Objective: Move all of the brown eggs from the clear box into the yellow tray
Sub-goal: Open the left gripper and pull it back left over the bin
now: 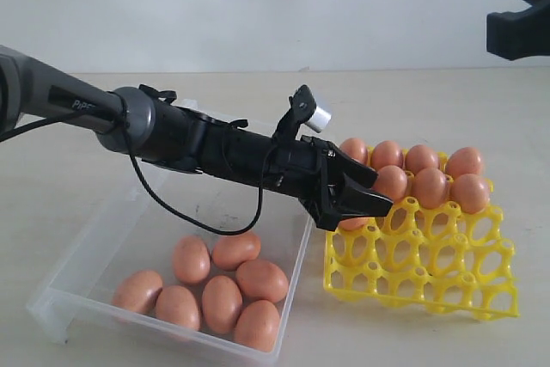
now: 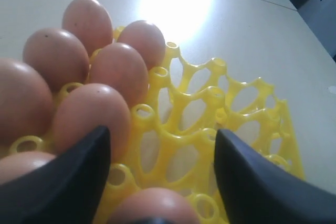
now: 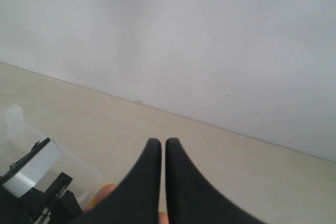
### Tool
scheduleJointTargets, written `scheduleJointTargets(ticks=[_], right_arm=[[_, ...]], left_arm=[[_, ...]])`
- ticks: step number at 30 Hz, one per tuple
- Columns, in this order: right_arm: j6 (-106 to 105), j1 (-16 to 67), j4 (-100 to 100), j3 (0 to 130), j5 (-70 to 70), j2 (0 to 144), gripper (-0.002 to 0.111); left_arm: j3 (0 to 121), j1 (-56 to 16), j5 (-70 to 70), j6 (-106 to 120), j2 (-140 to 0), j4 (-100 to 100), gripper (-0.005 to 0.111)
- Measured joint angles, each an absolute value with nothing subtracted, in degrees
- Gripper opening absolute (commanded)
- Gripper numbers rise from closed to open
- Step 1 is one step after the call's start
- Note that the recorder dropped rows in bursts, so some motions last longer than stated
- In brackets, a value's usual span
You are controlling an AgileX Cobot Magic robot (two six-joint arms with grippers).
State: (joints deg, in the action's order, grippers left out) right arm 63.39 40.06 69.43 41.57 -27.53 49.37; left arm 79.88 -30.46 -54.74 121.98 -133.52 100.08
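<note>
My left gripper point(image 1: 382, 195) hangs over the near-left corner of the yellow tray point(image 1: 430, 264), jaws part open. A brown egg point(image 2: 155, 205) lies in a tray cup between the fingers, and neither finger touches it. Several more brown eggs point(image 1: 430, 182) fill the tray's far rows and crowd beside one finger point(image 2: 79, 171) in the left wrist view, where the tray point(image 2: 210, 98) shows bare cups ahead. Several brown eggs point(image 1: 223, 285) lie in the near half of the clear box point(image 1: 51, 307). My right gripper point(image 3: 160, 142) is shut on nothing, raised at the top right point(image 1: 520, 23).
The left arm point(image 1: 198, 143) stretches low across the clear box from the left, its cable drooping into it. Box and tray sit side by side on a pale table point(image 1: 516, 126), with a white wall behind.
</note>
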Motion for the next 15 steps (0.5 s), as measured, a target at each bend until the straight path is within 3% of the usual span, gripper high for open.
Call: scheduleJointTargets(ticks=[4, 11, 15], right_arm=[[63.39, 40.06, 69.43, 41.57, -27.53, 49.37, 0.000], [63.39, 40.06, 69.33, 41.57, -27.53, 49.37, 0.000], [63.39, 40.06, 69.33, 41.57, -27.53, 49.37, 0.000]], left_arm=[[79.88, -30.46, -54.50, 121.98, -133.30, 100.08, 0.049], [79.88, -28.61, -55.87, 121.64, -128.74, 99.69, 0.008], [79.88, -25.86, -59.15, 117.79, -122.31, 97.90, 0.004]])
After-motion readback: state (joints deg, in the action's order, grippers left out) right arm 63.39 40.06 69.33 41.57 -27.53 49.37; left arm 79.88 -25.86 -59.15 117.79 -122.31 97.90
